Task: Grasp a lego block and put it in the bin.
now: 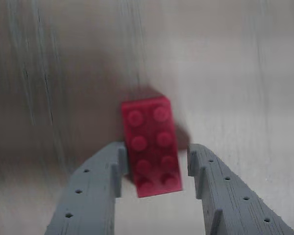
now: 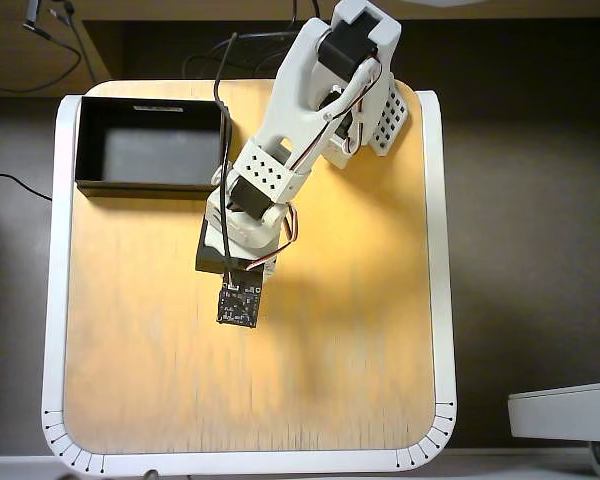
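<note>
Grey fingers (image 1: 100, 188) fill the bottom of the wrist view, one on each side, with the gripper (image 1: 154, 159) only slightly open. Between them lies the block (image 1: 151, 146), studs up, flat on the pale table (image 1: 245, 73). Its near half sits inside the gap; its far half sticks out beyond the fingertips. The left finger is close to the block's side, the right one clearly apart, so nothing is clamped yet. The block is turned a little off the line of the fingers.

Risks, as I judge them:
- Off-centre gap: on closing, the left finger would meet the block first and could push or twist it.
- Skewed block: the fingers might bear on corners instead of flat sides, and it could pop out.
- Only the near half is between the fingers, so a grip there may be shallow and let it pivot on the lift.
- The picture is soft, so height above the table cannot be judged.

Overhead view: the arm (image 2: 315, 110) reaches from the far edge toward mid-table, and its wrist hides the block and the fingers. The bin (image 2: 80, 150) stands at the upper left corner of the table, well apart from the gripper. Its floor shows bare grey; I see nothing in it. Carrying the block there would need a swing to the picture's left, and a loose hold could drop it short of the wall.
</note>
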You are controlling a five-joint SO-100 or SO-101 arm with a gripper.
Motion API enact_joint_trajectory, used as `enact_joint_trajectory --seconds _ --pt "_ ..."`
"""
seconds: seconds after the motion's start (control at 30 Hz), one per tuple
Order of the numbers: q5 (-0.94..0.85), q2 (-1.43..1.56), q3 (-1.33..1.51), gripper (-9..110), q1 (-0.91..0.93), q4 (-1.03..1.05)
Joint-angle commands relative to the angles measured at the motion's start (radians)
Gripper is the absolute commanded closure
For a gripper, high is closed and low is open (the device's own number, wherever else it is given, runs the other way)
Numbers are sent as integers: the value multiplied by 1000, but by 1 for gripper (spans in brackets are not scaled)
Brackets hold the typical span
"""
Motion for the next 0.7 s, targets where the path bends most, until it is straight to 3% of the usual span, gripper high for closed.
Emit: enact_joint_trajectory --seconds 0.0,0.4,0.67 --pt "8 31 -3 100 14 14" --pt "-2 54 -14 101 11 8" --pt "-123 196 -75 101 -18 8"
